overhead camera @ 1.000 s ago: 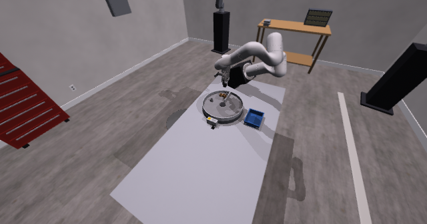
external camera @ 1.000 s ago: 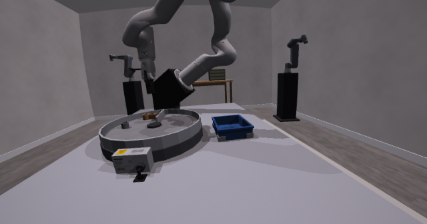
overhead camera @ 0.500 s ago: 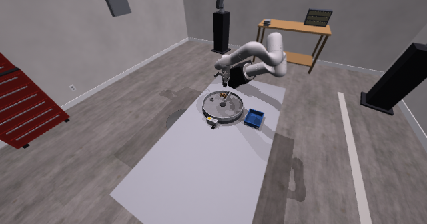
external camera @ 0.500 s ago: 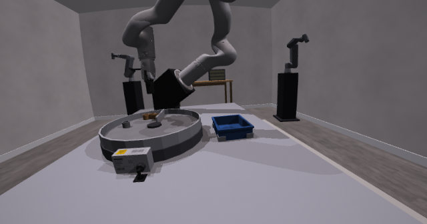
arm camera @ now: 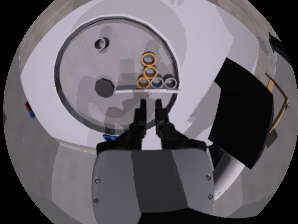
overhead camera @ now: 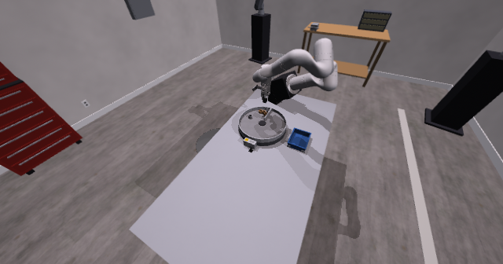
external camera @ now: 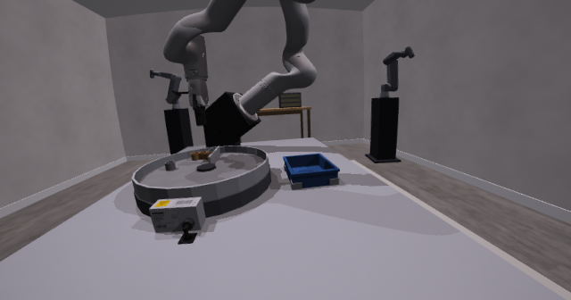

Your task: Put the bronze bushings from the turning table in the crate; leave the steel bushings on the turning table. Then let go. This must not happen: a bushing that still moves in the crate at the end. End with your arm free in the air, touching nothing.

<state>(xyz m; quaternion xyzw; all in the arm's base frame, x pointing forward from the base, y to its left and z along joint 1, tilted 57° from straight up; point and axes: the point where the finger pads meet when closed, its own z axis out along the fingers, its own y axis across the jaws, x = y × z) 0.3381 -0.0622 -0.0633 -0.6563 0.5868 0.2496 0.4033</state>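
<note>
The round grey turning table (overhead camera: 262, 124) stands on the table, also in the exterior view (external camera: 202, 175) and the wrist view (arm camera: 113, 76). Three bronze bushings (arm camera: 148, 71) lie bunched against a grey bar, next to two steel bushings (arm camera: 165, 83). The bronze ones show at the far rim (external camera: 199, 155). One more steel bushing (external camera: 169, 165) stands alone on the left. My gripper (external camera: 199, 112) hangs well above the far rim near the bunch (arm camera: 150, 106). Its fingers stand a narrow gap apart with nothing between them. The blue crate (external camera: 310, 169) (overhead camera: 299, 139) is empty, right of the turning table.
A grey control box (external camera: 177, 213) with a yellow label sits at the turning table's front. A dark hub (external camera: 205, 168) marks its centre. My black base block (external camera: 227, 117) stands behind the turning table.
</note>
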